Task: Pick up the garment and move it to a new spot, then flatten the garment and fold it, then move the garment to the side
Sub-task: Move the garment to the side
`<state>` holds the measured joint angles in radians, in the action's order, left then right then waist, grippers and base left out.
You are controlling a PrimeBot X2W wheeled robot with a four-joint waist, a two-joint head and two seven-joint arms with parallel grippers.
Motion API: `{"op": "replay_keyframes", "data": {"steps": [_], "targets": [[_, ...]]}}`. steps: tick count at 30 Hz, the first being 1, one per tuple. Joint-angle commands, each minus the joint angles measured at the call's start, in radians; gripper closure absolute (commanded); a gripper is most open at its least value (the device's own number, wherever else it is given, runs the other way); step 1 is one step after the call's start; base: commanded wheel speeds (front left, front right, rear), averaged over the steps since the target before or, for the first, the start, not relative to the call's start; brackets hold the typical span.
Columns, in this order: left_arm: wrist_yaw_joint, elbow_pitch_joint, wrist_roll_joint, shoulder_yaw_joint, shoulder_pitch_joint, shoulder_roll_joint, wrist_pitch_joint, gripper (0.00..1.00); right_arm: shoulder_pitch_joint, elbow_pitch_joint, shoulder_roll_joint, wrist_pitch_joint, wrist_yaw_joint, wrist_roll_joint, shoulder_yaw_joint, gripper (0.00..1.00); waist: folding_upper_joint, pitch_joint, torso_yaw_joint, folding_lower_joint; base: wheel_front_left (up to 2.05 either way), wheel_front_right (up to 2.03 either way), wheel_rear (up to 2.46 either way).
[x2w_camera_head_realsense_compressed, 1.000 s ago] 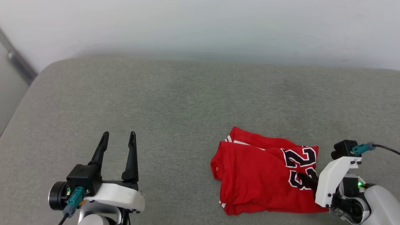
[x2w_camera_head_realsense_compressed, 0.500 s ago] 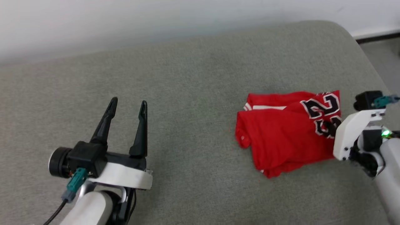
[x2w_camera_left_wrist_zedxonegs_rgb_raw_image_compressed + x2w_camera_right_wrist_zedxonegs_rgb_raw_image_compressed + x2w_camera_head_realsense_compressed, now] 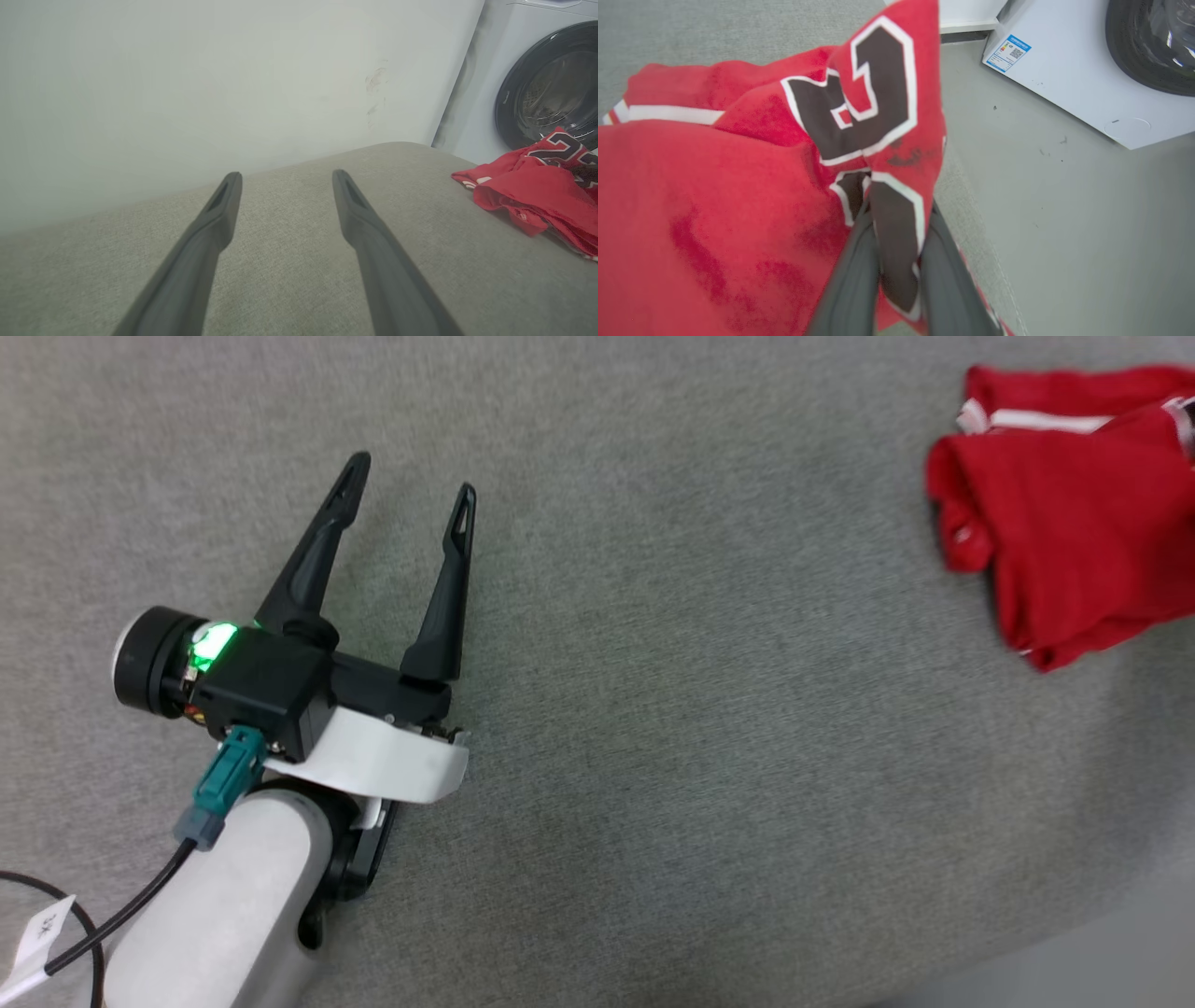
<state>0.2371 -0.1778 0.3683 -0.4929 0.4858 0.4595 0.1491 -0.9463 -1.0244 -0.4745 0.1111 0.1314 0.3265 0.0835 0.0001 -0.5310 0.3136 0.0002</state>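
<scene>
My left gripper [image 3: 412, 476] hovers wide open and empty over the grey cushion [image 3: 653, 709], the garment [image 3: 1055, 541] bunched well apart at its 2 o'clock. My right gripper [image 3: 896, 233] pinches only a thin fold by the numerals [image 3: 868, 93], near the cushion's edge at 3 o'clock. I judge the cloth could slip free, or the fold could sag open over the floor [image 3: 1017, 186].

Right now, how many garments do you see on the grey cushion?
1: the red garment at the cushion's right end, gripped by the right hand. Others may lie outside the views.
</scene>
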Motion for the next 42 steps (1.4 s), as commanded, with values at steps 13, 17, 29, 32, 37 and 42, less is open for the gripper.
{"op": "replay_keyframes", "data": {"steps": [13, 17, 29, 32, 37, 42], "targets": [[-0.011, 0.035, 0.002, -0.003, 0.049, -0.003, 0.006, 0.0, -0.093, -0.219, 0.034, -0.283, -0.001, -0.183, -0.26, 0.0, -0.0001, -0.076, -0.031, -0.0002, 0.0, 0.0, 0.0], [-0.001, 0.056, 0.014, 0.0, 0.015, -0.011, 0.026, 0.0, -0.059, -0.241, 0.044, -0.315, -0.001, -0.219, -0.323, 0.0, -0.0001, -0.024, -0.025, -0.0002, 0.0, 0.0, 0.0], [0.049, 0.126, 0.104, 0.042, -0.19, -0.047, 0.089, 0.0, 0.16, -0.145, 0.146, -0.376, -0.001, -0.256, -0.313, 0.0, -0.0001, 0.247, -0.019, -0.0002, 0.0, 0.0, 0.0], [0.054, 0.135, 0.122, 0.049, -0.239, -0.054, 0.097, 0.0, 0.253, -0.049, 0.18, -0.376, -0.001, -0.239, -0.278, 0.0, -0.0001, 0.306, -0.039, -0.0002, 0.0, 0.0, 0.0], [0.065, 0.148, 0.147, 0.061, -0.313, -0.071, 0.104, 0.0, 0.415, 0.098, 0.24, -0.375, -0.001, -0.2, -0.172, 0.0, -0.0001, 0.387, -0.084, -0.0002, 0.0, 0.0, 0.0], [0.065, 0.166, 0.167, 0.068, -0.366, -0.082, 0.109, 0.0, 0.546, 0.248, 0.281, -0.35, -0.001, -0.139, -0.064, 0.0, -0.0001, 0.446, -0.146, -0.0002, 0.0, 0.0, 0.0]]}}
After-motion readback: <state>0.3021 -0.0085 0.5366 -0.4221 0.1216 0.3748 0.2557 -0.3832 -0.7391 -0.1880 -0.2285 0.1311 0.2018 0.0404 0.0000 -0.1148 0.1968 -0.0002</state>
